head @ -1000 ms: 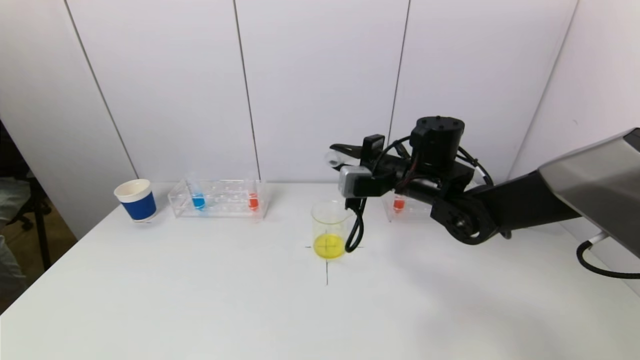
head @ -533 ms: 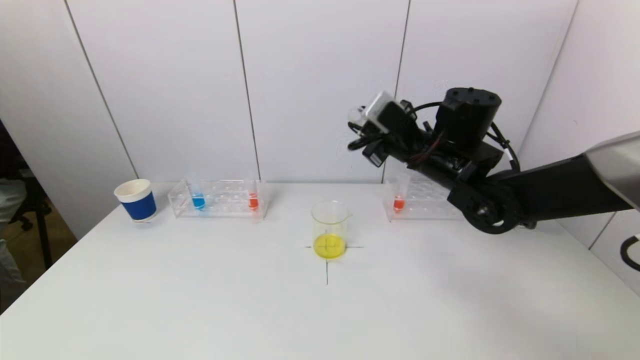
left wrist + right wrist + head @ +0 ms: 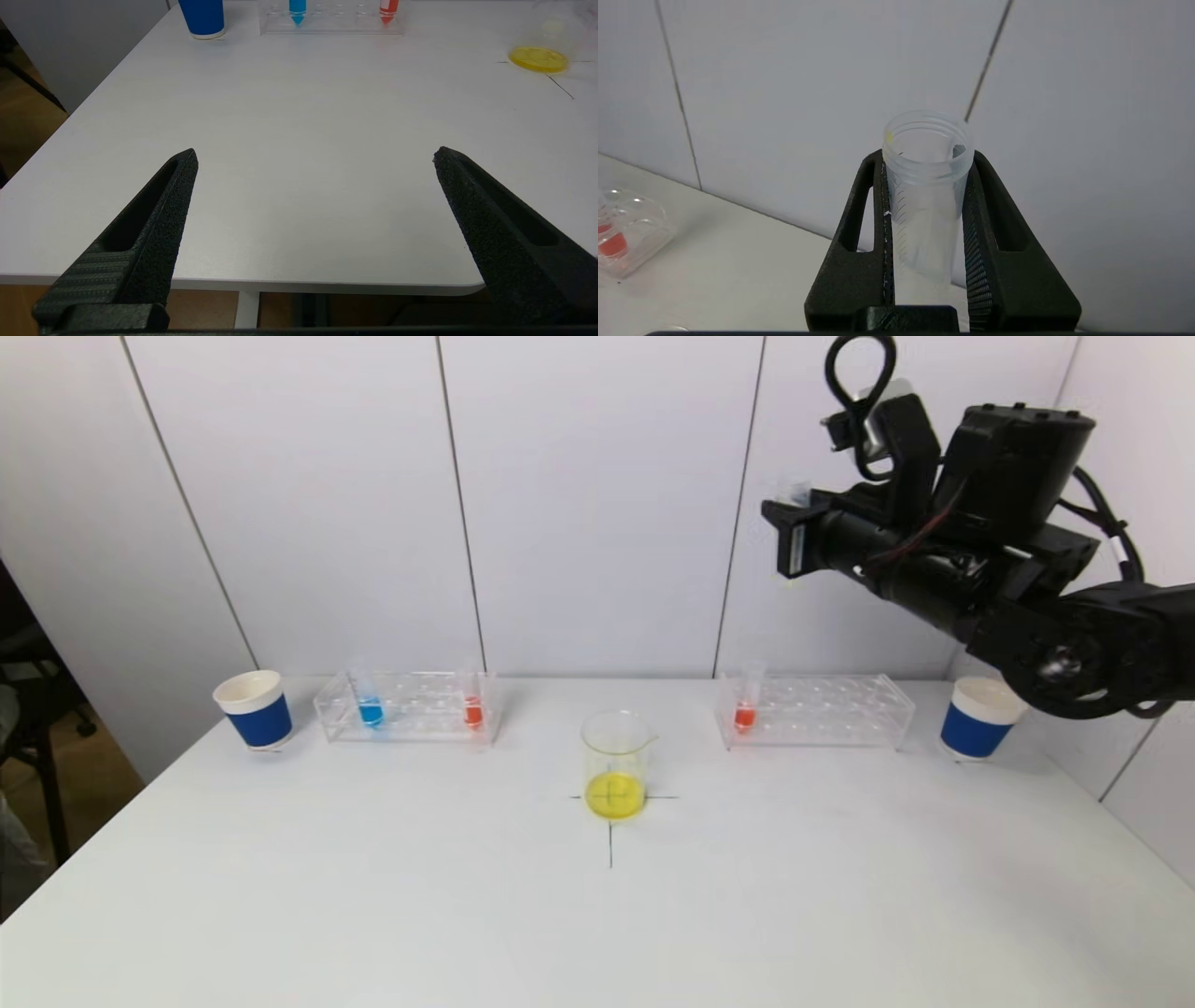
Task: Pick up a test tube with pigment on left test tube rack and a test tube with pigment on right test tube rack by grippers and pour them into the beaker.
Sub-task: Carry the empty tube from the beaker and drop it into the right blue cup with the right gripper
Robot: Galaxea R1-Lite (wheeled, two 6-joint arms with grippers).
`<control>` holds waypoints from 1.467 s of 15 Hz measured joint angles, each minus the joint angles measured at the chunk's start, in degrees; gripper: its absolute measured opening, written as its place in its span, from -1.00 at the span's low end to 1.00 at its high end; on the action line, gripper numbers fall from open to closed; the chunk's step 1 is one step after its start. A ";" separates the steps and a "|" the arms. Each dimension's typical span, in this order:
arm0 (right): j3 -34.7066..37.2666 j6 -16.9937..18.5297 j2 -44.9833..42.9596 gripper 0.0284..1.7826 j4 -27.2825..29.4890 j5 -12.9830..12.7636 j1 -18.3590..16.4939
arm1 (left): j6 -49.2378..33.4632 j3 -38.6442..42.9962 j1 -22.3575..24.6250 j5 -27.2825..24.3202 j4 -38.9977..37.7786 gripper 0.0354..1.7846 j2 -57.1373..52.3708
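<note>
A glass beaker [image 3: 616, 761] with yellow liquid stands on a cross mark at the table's middle. The left test tube rack [image 3: 411, 711] holds a blue test tube [image 3: 370, 709] and an orange-red one [image 3: 472, 709]. A single orange-red test tube [image 3: 745, 709] stands in the right test tube rack [image 3: 822, 711]. My right gripper [image 3: 792, 513] is raised high above the right rack. In the right wrist view that gripper [image 3: 927, 156] is shut on a clear test tube [image 3: 927, 196] with no liquid in it. My left gripper [image 3: 315, 156] is open near the table's front edge, holding nothing.
A blue paper cup [image 3: 254, 709] stands left of the left rack and another blue cup [image 3: 976, 721] right of the right rack. White wall panels close off the back. The table's left edge [image 3: 93, 100] drops to the floor.
My right arm rose from beside the beaker's mouth and swung up and to the right. The tube in it now stands mouth up. The right cup came into view.
</note>
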 joint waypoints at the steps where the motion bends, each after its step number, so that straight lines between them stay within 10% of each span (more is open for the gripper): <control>1: -0.16 2.52 -1.46 -0.48 2.63 -0.67 -1.66 | 0.00 0.00 0.00 0.02 0.00 0.98 0.00; 11: 0.04 14.79 -7.19 -0.48 12.85 -0.15 -22.60 | 0.00 0.00 0.00 0.02 -0.02 0.98 0.00; 22: 0.22 14.75 3.06 -0.48 7.17 -0.12 -31.52 | 0.00 0.00 0.00 0.05 0.00 0.98 0.00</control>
